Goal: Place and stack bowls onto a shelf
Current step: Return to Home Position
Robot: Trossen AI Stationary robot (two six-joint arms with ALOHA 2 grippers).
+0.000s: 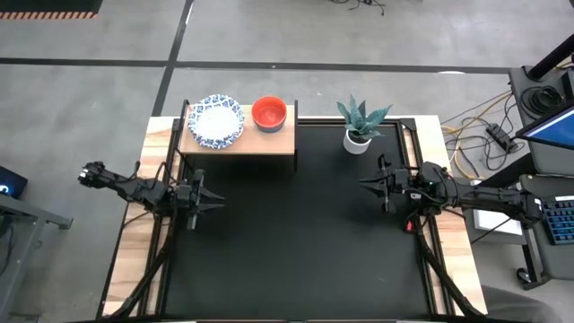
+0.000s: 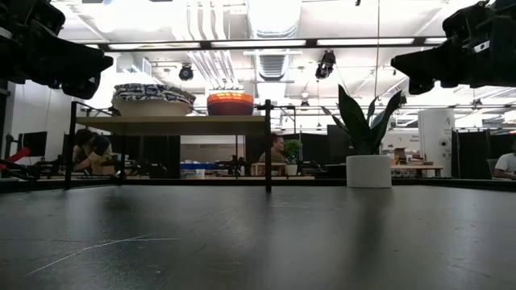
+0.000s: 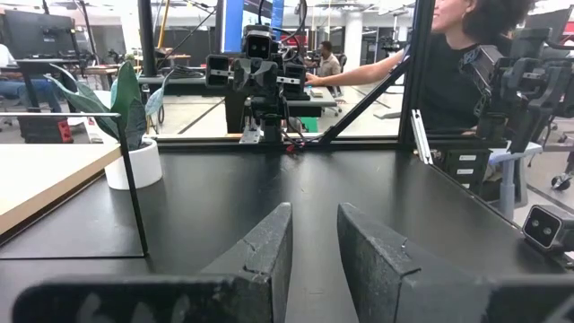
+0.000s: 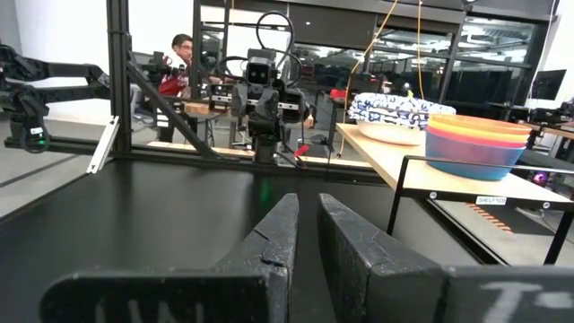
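Table [image 1: 296, 233]: carries shelf at far edge, toward left corner.
Shelf [image 1: 260, 144]: holds both stacks.
Patterned bowls [image 1: 216, 120]: stacked, shelf's left end.
Small bowls [image 1: 269, 113]: stacked, shelf's right end, red uppermost.
Left gripper [image 1: 215, 204]: left edge, nearer shelf; fingers narrowly parted, empty.
Right gripper [image 1: 364, 182]: right edge, well apart from bowls; fingers narrowly parted, empty.

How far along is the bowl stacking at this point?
Looks done: the patterned bowls sit stacked on the shelf, with the small bowls stacked beside them, red on top. In hand: nothing. The left pincer and right pincer hover open and empty at the sides of the black table. Left: no bowl shows off the shelf, so likely only parking the arms.
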